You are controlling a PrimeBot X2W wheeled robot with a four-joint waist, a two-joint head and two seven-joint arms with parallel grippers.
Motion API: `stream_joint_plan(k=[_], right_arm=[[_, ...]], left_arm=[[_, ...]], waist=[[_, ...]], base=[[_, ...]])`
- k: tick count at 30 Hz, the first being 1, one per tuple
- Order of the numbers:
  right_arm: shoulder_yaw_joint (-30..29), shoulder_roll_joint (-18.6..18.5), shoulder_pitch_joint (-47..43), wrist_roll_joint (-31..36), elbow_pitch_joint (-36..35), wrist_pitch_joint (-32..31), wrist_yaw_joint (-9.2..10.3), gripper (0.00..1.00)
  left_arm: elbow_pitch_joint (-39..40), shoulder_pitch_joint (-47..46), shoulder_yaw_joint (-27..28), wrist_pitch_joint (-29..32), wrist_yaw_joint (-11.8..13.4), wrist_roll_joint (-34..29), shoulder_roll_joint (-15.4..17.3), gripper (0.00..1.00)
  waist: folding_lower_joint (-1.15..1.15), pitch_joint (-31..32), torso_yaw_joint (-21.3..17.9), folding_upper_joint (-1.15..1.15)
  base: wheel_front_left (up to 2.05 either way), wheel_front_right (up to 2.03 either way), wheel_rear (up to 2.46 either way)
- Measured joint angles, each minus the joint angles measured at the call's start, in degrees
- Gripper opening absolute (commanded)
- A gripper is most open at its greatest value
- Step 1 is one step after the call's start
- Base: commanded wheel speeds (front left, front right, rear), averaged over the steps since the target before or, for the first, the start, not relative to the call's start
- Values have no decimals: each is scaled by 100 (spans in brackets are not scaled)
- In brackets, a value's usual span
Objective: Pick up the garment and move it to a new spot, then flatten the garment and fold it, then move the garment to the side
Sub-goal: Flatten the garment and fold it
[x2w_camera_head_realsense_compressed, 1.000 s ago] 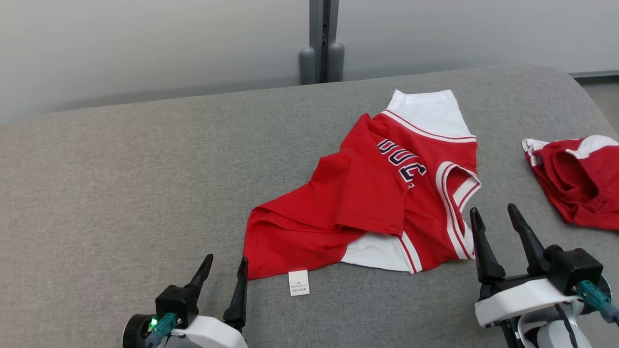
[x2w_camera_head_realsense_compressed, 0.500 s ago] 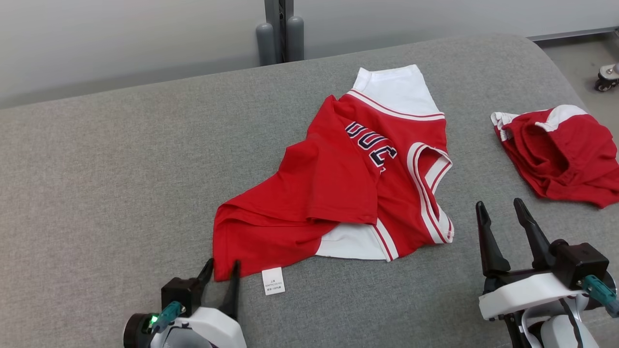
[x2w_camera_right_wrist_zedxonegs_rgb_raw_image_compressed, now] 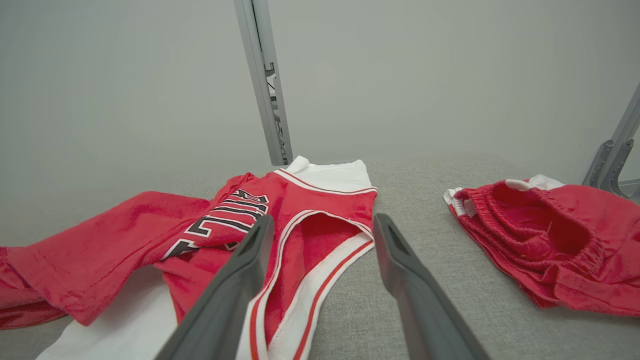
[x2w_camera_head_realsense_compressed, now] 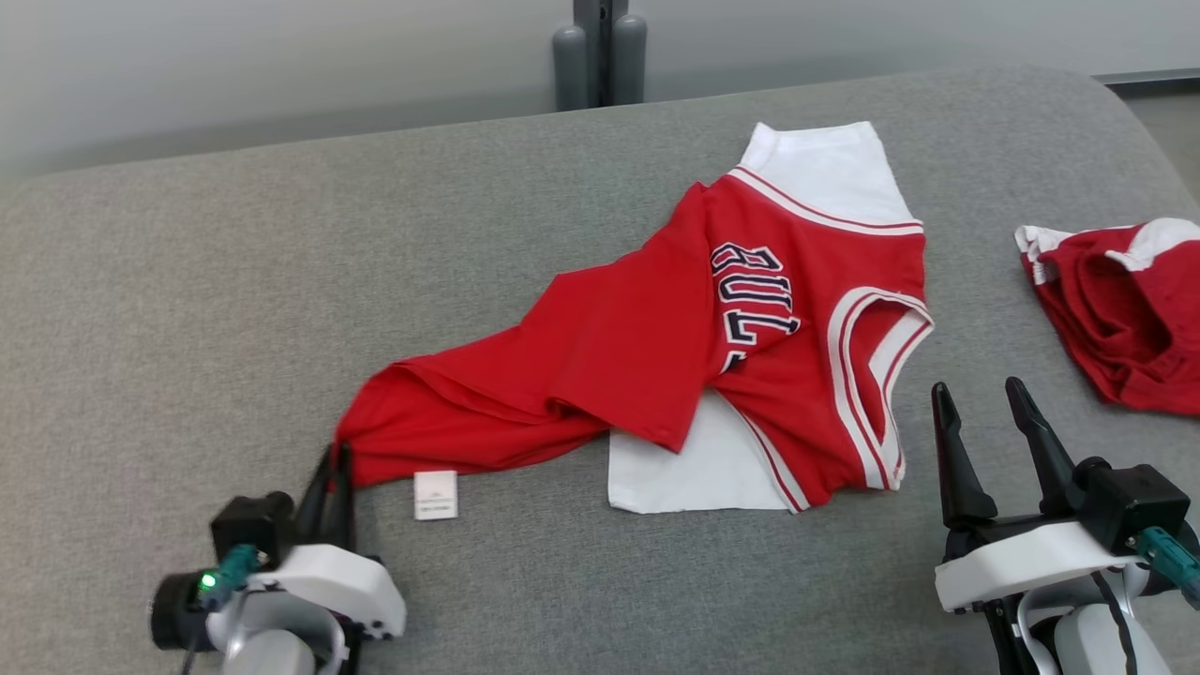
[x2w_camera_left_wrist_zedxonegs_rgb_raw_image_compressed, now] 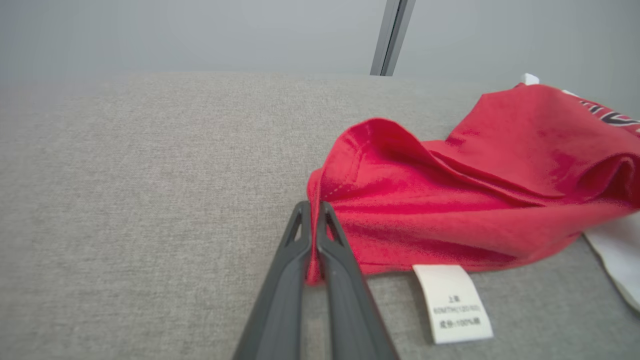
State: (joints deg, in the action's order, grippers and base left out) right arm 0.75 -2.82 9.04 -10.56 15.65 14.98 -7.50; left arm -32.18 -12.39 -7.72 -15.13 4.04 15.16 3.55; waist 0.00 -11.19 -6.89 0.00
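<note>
Garment corner clamped in left jaws; right jaws wide; grey surface leftward.

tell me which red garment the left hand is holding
The lettered jersey in the middle: the left hand is shut on its hem corner. The bunched red garment at the right lies apart.

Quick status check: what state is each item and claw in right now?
garment: lying rumpled, partly folded over itself, hem corner pinched.
care label: lying flat, print up.
left claw: shut on the garment's hem corner.
right claw: open, holding nothing.
second red garment: bunched up, far right.
</note>
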Motion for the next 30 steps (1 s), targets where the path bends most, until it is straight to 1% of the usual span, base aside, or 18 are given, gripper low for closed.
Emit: stream_joint_plan(k=[4,10,12,15,16,17,18,24,30], right_arm=[[43,1,27,0,33,0,0,100],[69,0,128,1,57,1,0,100],[77,0,152,1,68,0,0,100],[77,0,193,10,69,1,0,100],[80,0,211,12,71,0,0,100],[91,-1,216,19,75,0,0,100],[103,2,216,29,82,1,0,100],[124,1,221,43,193,0,0,100],[224,2,158,9,378,0,0,100]], left_arm=[[-34,-180,407,0,-40,-174,169,0],[-248,-469,917,0,-44,-307,333,0],[-364,-540,1057,1,-9,-346,371,0],[-448,-610,1125,0,-38,-420,398,0],[-493,-648,1150,1,-49,-464,407,9],[-521,-682,1162,0,-53,-498,403,50],[-539,-694,1167,0,-69,-541,391,100],[-469,-611,1269,0,-93,-657,191,100],[-110,-86,1296,1,-148,-755,21,100]], waist=[[0,-72,109,0],[0,-238,181,0],[0,-296,196,0],[0,-352,213,0],[0,-375,224,0],[0,-391,238,0],[0,-402,252,0],[0,-281,342,0],[0,10,435,0]], base=[[0,0,0],[0,0,0],[0,0,0],[0,0,0],[0,0,0],[0,0,0],[0,0,0],[0,0,0],[0,0,0]])
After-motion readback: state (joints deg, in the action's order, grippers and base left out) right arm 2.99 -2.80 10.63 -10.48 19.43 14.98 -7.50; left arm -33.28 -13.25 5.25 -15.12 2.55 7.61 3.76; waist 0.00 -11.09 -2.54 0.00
